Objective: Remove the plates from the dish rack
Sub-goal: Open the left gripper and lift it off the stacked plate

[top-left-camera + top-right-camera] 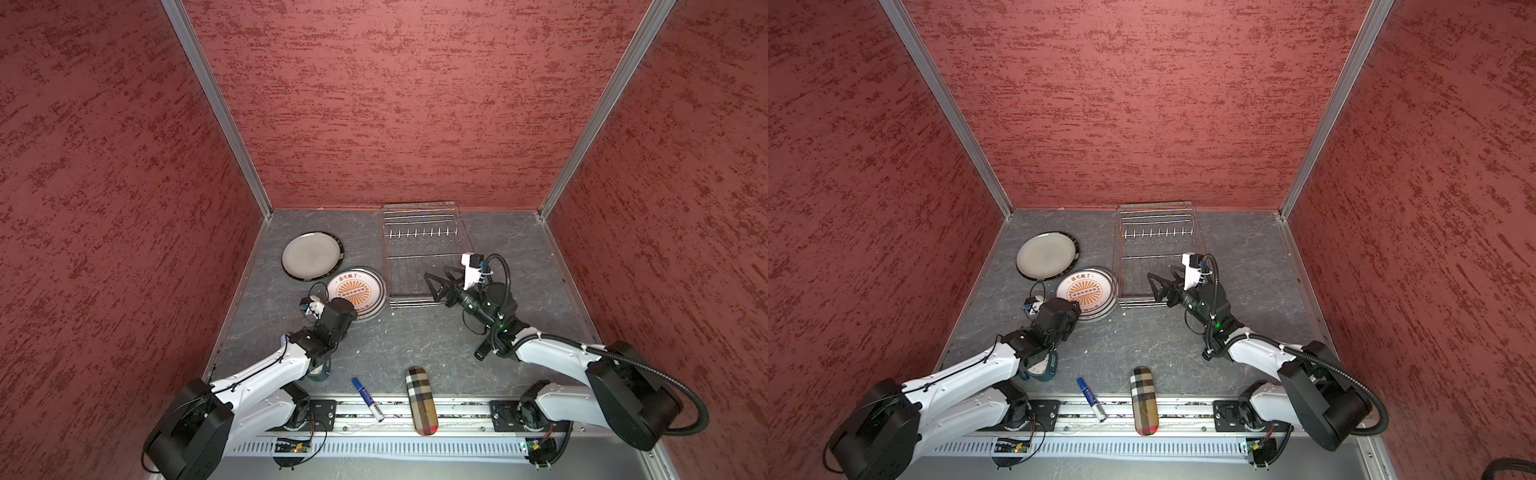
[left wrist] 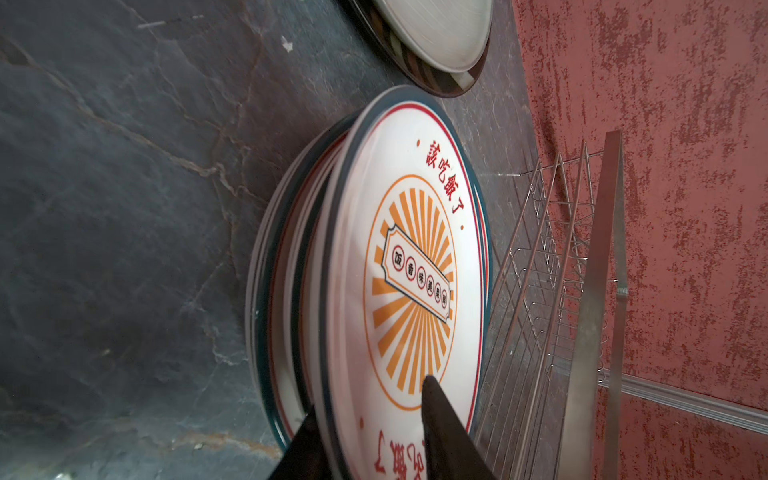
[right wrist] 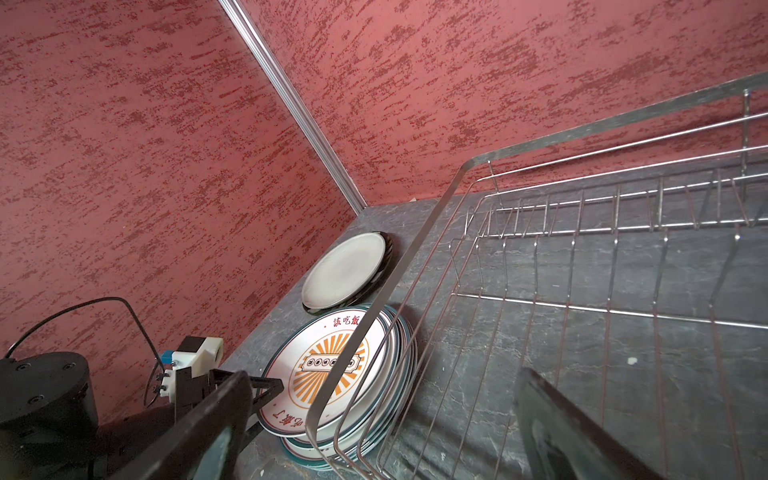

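top plate (image 2: 415,270) within left end effector (image 2: 370,397)

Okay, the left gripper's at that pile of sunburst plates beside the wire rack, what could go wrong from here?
1. The left gripper straddles the rim of the top white orange-sunburst plate; pulling back could drag it off the pile.
2. The stack of round plates below it looks uneven, rims offset, so a nudge might shift it.
3. It sits close beside the silver wire dish rack; a sliding plate could hit that rim.
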